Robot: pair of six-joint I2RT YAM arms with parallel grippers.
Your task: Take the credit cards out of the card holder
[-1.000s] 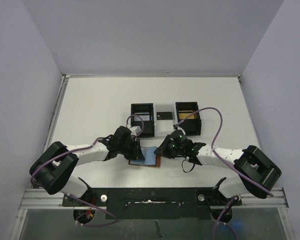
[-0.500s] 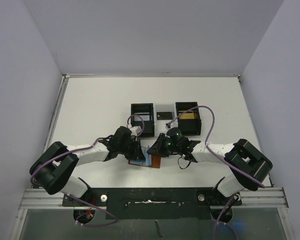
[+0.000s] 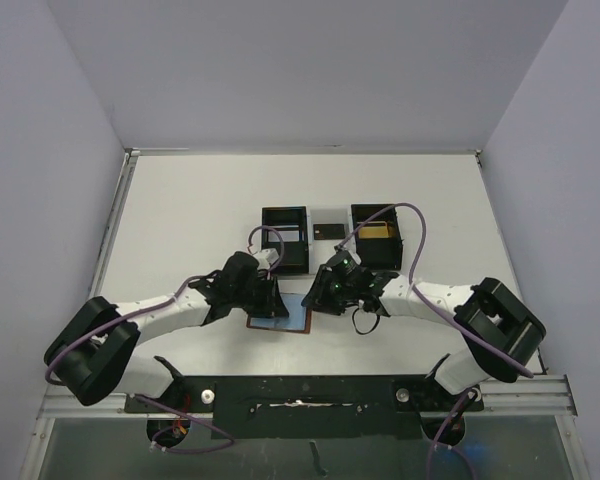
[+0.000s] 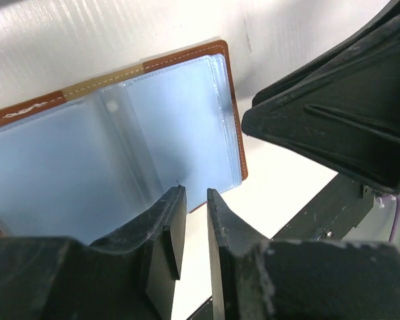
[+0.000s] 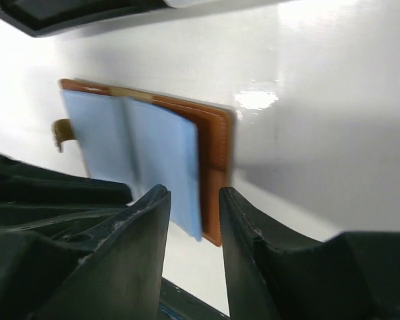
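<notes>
**Item 1: card holder** (image 3: 280,322). Reddish-brown leather, lying open on the white table (image 3: 180,220), near its front edge and between my two wrists. The blue-grey clear sleeves face up. Pale stitching runs along the brown border, and a lighter tan strip marks the fold. A short snap tab (image 5: 59,132) juts from the side farthest from my right wrist. One sleeve leaf (image 5: 165,167) appears lifted off the cover below it, with its lower corner overhanging the brown edge.

**Item 2: left gripper** (image 4: 193,200). My fingers are parted by a narrow slit and clasp nothing that I can see. The tips sit at the near edge of the sleeves. I cannot tell whether they touch the plastic.

**Item 3: right gripper** (image 5: 193,203). Released, with the fingers standing apart. The corner of the lifted leaf and the edge of the brown cover show in the gap. From above, it sits at the holder's far right corner.

**Item 4: credit card** (image 3: 377,232). One gold-tan card lies in the right compartment of the tray, well apart from the holder. I cannot tell whether any card is inside the sleeves.

**Item 5: tray** (image 3: 265,240). Black-walled, standing beyond the holder. The left compartment shows a white floor. A small black card (image 3: 328,230) lies between the two compartments.
</notes>
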